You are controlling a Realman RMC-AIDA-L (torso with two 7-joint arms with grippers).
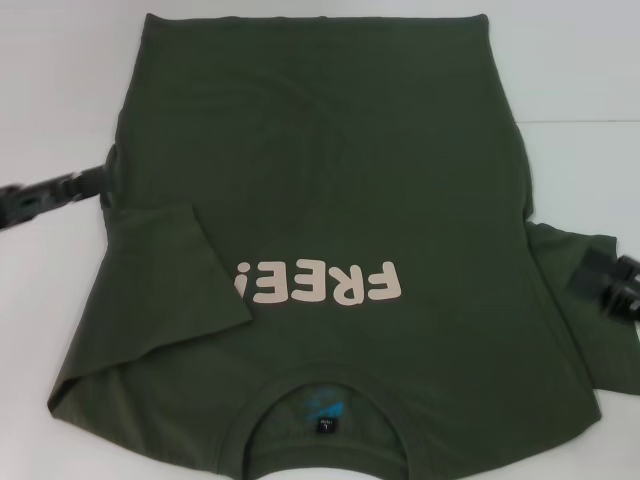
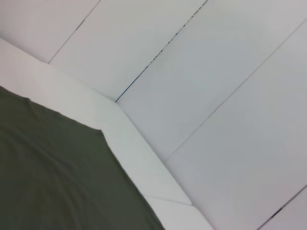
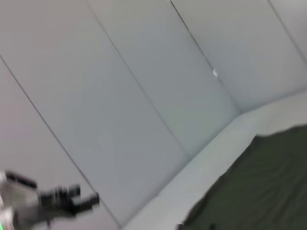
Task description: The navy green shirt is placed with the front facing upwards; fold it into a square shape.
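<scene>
The navy green shirt [image 1: 330, 200] lies flat on the white table, front up, collar toward me, with the pale "FREE!" lettering [image 1: 320, 283] upside down from here. Its left sleeve [image 1: 170, 270] is folded in over the front. The right sleeve [image 1: 575, 255] still spreads outward. My left gripper [image 1: 95, 182] sits at the shirt's left edge, about mid-length. My right gripper [image 1: 605, 280] is over the end of the right sleeve. A corner of the shirt [image 2: 53, 167] shows in the left wrist view, and an edge of the shirt [image 3: 259, 187] in the right wrist view.
The white table [image 1: 60, 90] surrounds the shirt, and its edge [image 2: 139, 148] shows against pale wall panels. A blurred dark device [image 3: 57, 201] shows far off in the right wrist view.
</scene>
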